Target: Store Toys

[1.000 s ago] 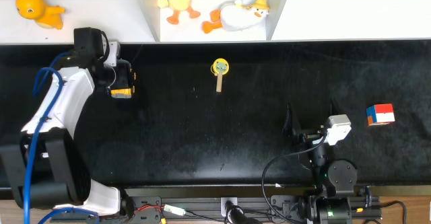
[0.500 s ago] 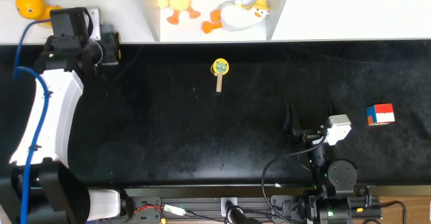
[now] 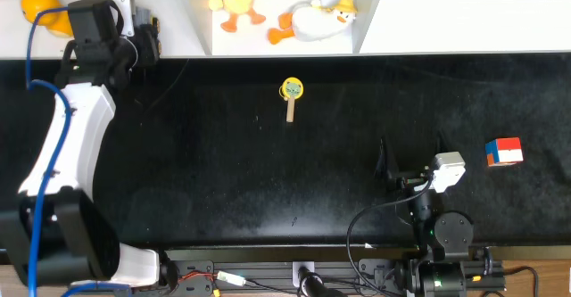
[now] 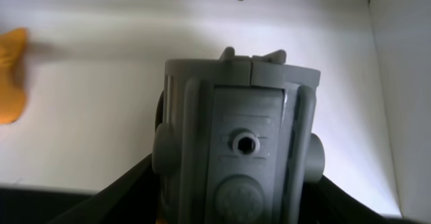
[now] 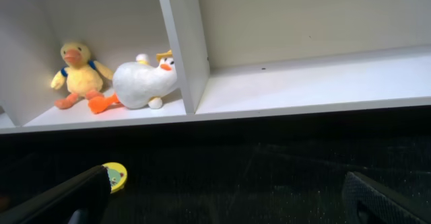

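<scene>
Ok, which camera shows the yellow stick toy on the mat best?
Top view: the yellow stick toy lies whole and unobstructed on the black mat, head and stick both clear. The right wrist view catches just its round head, from a low side angle.

White shelf point(image 3: 446, 16) — black tabletop point(image 3: 223, 181)

Light comes evenly from overhead. The white shelf point(image 3: 446, 20) glares bright, almost washed out, while the black table point(image 3: 268, 172) soaks it up and looks dim. In my left wrist view the grey toy point(image 4: 236, 143) sits close and sharp, and the background blurs. In my right wrist view my fingers point(image 5: 67, 194) are dark, soft, unfocused shapes at the edge.
</scene>
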Action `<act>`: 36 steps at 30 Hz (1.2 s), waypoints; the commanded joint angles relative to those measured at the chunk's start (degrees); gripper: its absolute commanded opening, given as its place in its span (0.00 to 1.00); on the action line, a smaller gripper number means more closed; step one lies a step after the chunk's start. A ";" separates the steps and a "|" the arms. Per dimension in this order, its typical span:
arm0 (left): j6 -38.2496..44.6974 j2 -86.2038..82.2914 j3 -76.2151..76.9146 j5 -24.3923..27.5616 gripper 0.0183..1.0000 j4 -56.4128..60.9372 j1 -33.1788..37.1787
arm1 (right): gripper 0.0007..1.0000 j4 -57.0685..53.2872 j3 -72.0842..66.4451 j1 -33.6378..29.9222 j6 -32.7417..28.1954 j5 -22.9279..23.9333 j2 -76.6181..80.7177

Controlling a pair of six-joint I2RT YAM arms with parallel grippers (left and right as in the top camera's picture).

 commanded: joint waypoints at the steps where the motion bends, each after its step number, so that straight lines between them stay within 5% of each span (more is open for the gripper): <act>1: -0.66 1.77 1.25 1.88 0.34 2.40 0.07 | 0.99 0.24 -0.81 0.26 0.24 0.24 -0.44; 7: -0.66 2.60 1.25 1.84 0.50 3.19 0.07 | 0.99 0.24 -0.81 0.26 0.24 0.24 -0.44; 12: -0.66 2.60 1.25 1.68 0.85 3.91 0.07 | 1.00 0.24 -0.81 0.26 0.24 0.24 -0.44; 19: -0.68 2.56 1.27 1.73 1.00 3.89 0.07 | 1.00 0.24 -0.81 0.26 0.24 0.24 -0.44; 36: -1.70 -13.31 3.82 -1.25 1.00 -18.69 0.11 | 0.99 0.22 -0.81 0.26 0.24 0.24 -0.44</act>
